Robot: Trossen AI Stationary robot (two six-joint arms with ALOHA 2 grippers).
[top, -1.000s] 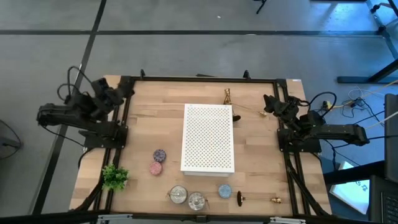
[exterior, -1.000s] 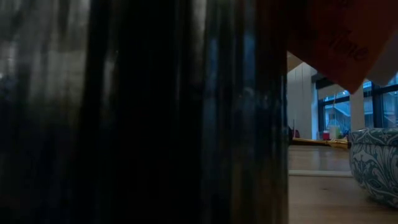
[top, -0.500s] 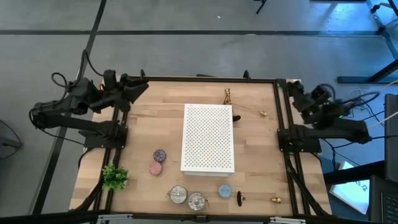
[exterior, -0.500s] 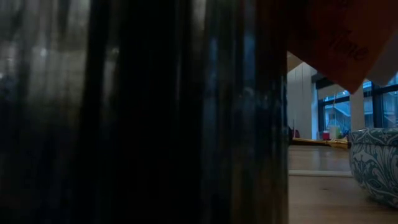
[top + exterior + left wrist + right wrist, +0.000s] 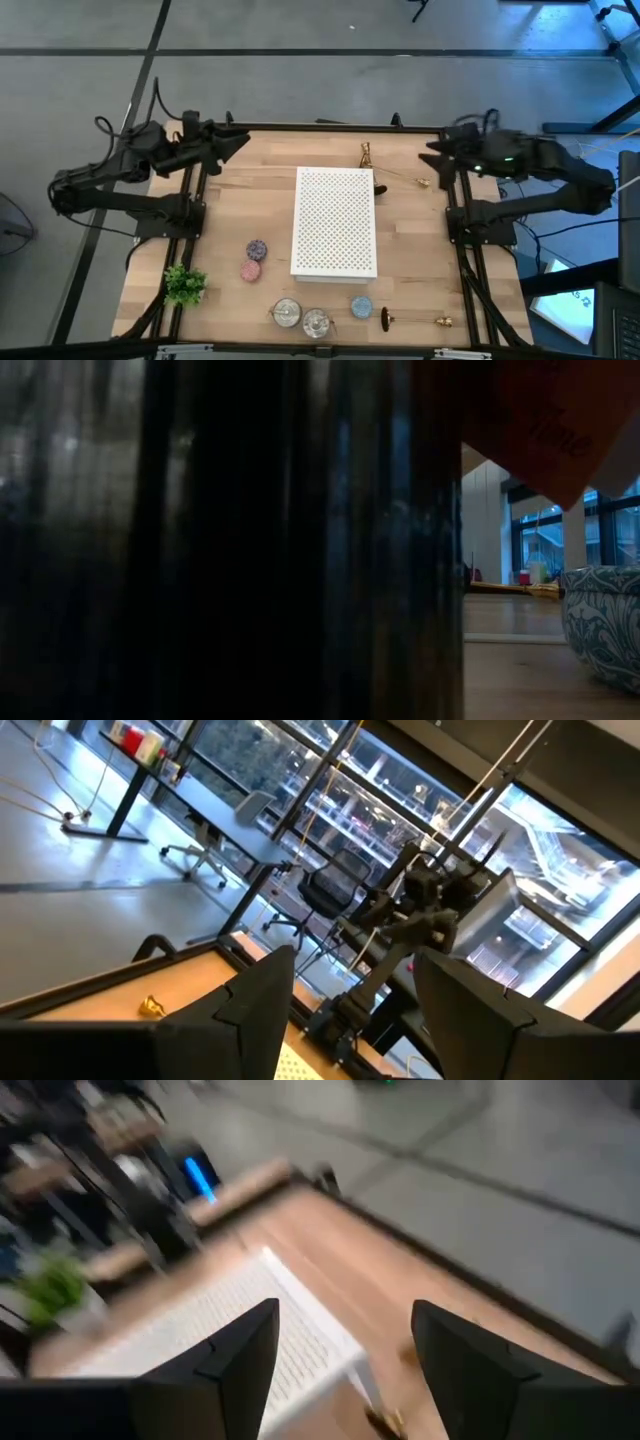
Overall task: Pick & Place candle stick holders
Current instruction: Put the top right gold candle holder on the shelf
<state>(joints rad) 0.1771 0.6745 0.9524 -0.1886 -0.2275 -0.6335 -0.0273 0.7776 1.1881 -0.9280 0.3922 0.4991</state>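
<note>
Three gold candle stick holders show in the high view. One point(image 5: 366, 155) lies on its side at the far edge, beside the white board. One point(image 5: 405, 181) lies on its side near the far right. One point(image 5: 412, 321) lies at the near edge, dark base toward the left. My left gripper point(image 5: 238, 142) hovers open over the far left corner and touches nothing; in its wrist view point(image 5: 352, 958) a gold holder point(image 5: 150, 1008) shows. My right gripper point(image 5: 432, 155) hovers open over the far right corner, near a lying holder; its wrist view point(image 5: 345, 1308) is blurred.
A white perforated board point(image 5: 335, 222) lies mid-table. Purple point(image 5: 257, 248), pink point(image 5: 250, 269) and blue point(image 5: 361, 307) discs, two glass pots point(image 5: 287, 314) point(image 5: 317, 322) and a green plant point(image 5: 185, 284) sit toward the near edge. A dark object fills most of the low view, with a patterned pot point(image 5: 603, 622) at its right.
My right gripper has risen a little. My left gripper has swung out toward the table's right, over the far left corner. My right gripper has drawn back past the table's right edge, then come out again over the far right corner. The holders have not moved.
</note>
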